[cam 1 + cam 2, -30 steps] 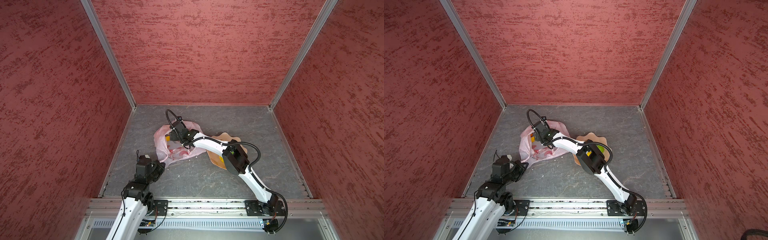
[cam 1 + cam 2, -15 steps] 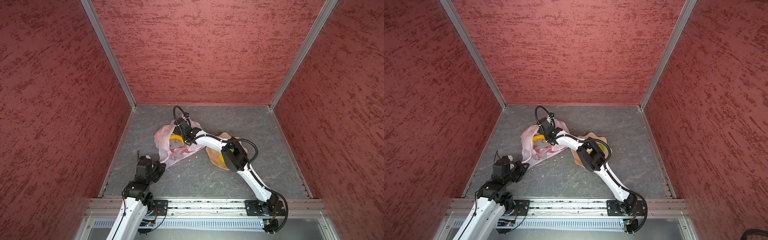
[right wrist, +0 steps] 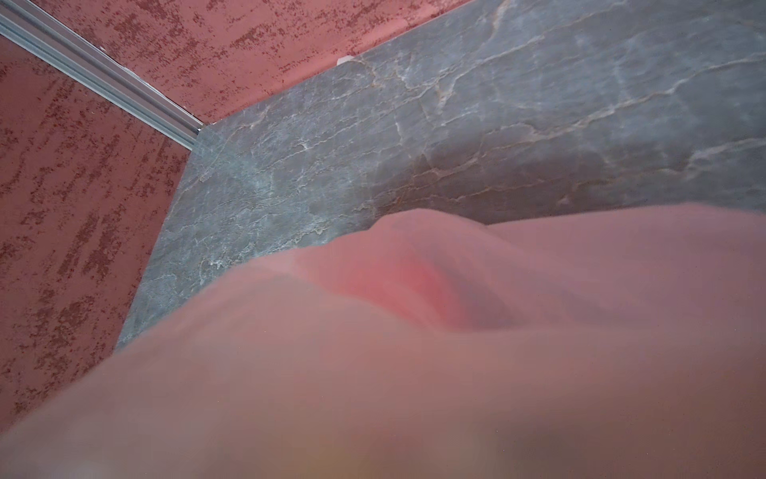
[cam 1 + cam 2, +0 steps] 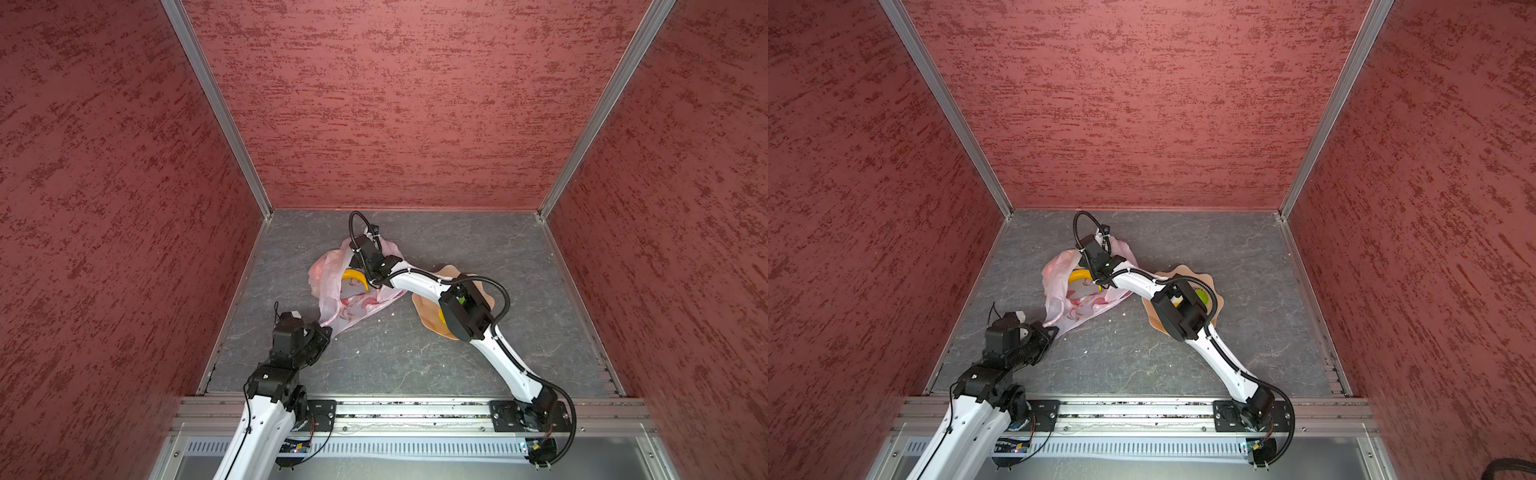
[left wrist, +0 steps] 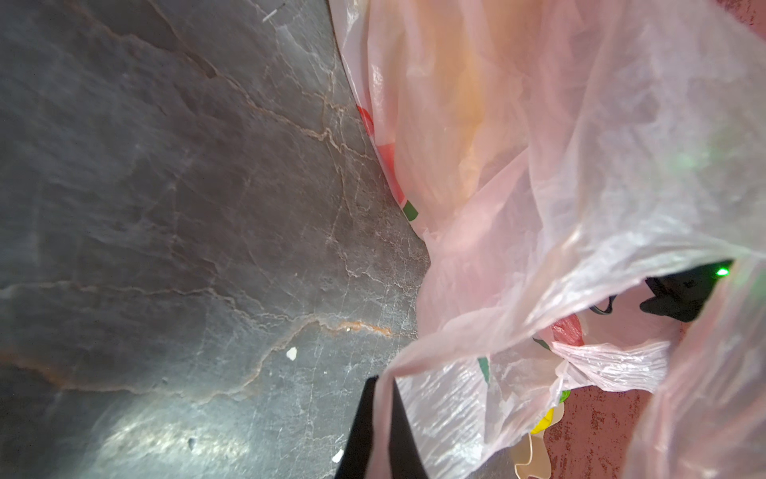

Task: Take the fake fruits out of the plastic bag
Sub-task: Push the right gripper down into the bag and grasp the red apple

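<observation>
Left claw (image 4: 323, 331) is clenched on a corner of the plastic bag (image 4: 357, 305) near the bench's left edge. The left wrist view shows film pinched between its black fingers (image 5: 359, 435). Right claw (image 4: 354, 262) sits at the bag mouth by the banana (image 4: 355, 275), but I can't tell if it's gripping. Its wrist cam shows blurry pink film below the grey surface and red walls. A top view catches a green fruit (image 4: 1202, 296) on the tan plate (image 4: 1148, 307), mid-bench.

A tan wavy-edged plate (image 4: 424, 309) lies on the grey veined surface (image 4: 415, 365), a little right of its middle and well clear of every edge (part of the rim is hidden). Small white flecks (image 5: 291, 352) dot the surface. Red textured walls (image 4: 395, 104), joined by aluminium corner rails (image 4: 216, 104), stand along its left, back and right edges.
</observation>
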Available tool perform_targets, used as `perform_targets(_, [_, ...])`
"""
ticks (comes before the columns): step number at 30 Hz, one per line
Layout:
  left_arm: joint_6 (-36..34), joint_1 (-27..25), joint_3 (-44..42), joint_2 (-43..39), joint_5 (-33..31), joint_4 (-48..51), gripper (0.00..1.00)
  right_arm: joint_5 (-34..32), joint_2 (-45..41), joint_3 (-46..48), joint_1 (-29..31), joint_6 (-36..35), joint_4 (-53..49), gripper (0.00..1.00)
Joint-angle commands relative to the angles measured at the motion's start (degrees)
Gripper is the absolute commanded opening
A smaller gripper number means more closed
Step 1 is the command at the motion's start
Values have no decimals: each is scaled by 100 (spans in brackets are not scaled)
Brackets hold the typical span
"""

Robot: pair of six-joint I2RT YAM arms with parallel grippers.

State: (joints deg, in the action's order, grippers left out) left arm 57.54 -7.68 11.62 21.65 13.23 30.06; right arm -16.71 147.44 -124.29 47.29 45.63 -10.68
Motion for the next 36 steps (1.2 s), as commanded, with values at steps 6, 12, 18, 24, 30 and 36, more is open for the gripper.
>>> perform_targets(6, [13, -23, -46, 14, 16, 53, 0, 159, 337, -323, -132, 210, 172, 79])
perform_targets(12, [28, -27, -72, 37, 15, 19, 0, 190, 366, -321, -136, 212, 201, 71])
perform_targets(18, [35, -23, -71, 32, 11, 14, 0, 249, 340, -274, -132, 171, 189, 59])
perform_targets(24, [81, -22, -72, 24, -26, -69, 0, 332, -62, 324, -110, 117, 480, 52])
perform_targets(30, [46, -19, 48, 128, -101, -208, 0, 405, -731, 1219, 28, -58, 839, 50])
perform_targets(36, [10, -15, 119, 256, -137, -368, 0, 597, -1492, 2171, 164, -256, 1056, 50])
